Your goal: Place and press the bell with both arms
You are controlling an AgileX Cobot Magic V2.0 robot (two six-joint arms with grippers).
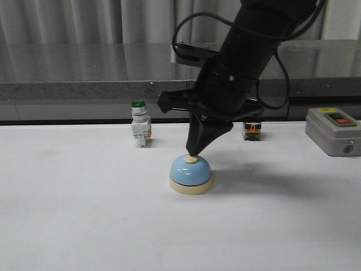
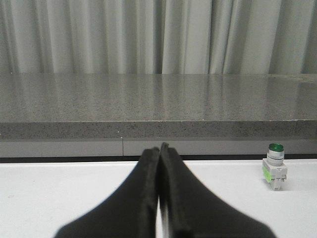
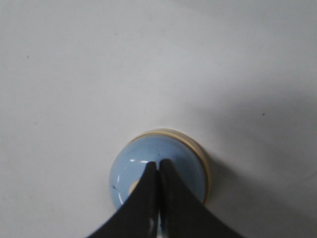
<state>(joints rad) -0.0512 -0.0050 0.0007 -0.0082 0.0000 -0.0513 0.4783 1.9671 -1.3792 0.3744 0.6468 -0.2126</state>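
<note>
The light-blue bell (image 1: 190,172) with cream base and cream button stands upright on the white table, near the middle. My right gripper (image 1: 193,152) is shut and empty, pointing down with its tips at the bell's button. In the right wrist view the shut gripper (image 3: 158,162) covers most of the button over the blue dome (image 3: 143,166). My left gripper (image 2: 160,147) is shut and empty, well above the table, and shows only in the left wrist view. The bell is not in that view.
A green-capped white push-button switch (image 1: 140,125) stands behind and left of the bell; it also shows in the left wrist view (image 2: 275,166). A grey box with a red button (image 1: 334,131) sits at the right. A small orange-and-black part (image 1: 251,130) stands behind the right arm. A grey ledge (image 1: 84,84) runs along the back.
</note>
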